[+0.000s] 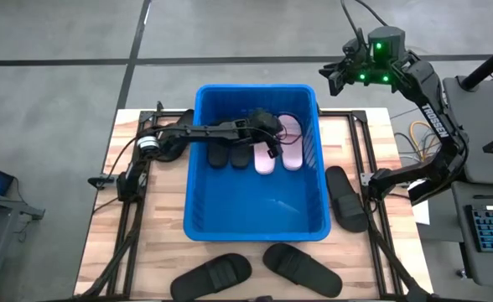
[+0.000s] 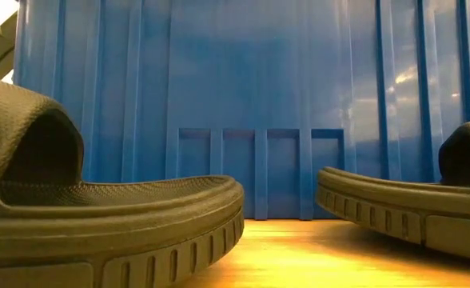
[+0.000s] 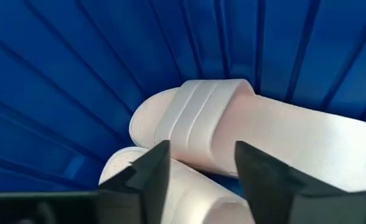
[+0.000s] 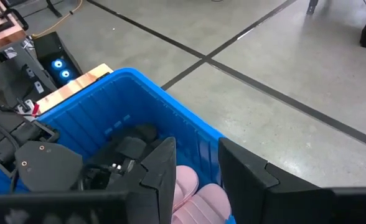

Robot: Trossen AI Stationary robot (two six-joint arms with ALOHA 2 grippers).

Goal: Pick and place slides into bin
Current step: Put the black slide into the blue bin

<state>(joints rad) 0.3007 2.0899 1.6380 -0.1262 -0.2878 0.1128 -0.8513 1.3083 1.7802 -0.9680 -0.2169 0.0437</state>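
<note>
The left gripper point(image 1: 272, 144) hangs inside the blue bin point(image 1: 201, 201), fingers parted and empty just above the two pink slides point(image 1: 277, 144) at its far end. Lifting carelessly could snag a strap — dragging one back out. Four black slides point(image 1: 346, 198) remain outside; the right gripper point(image 1: 340, 74) waits high, released.

Arms: dark, jointed, black cables trailing along them.
Right arm point(image 1: 435, 117): white TROSSEN lettering; green lights at its wrist.
Left gripper point(image 3: 198, 177): dark, angular, wedge-shaped fingers.
</note>
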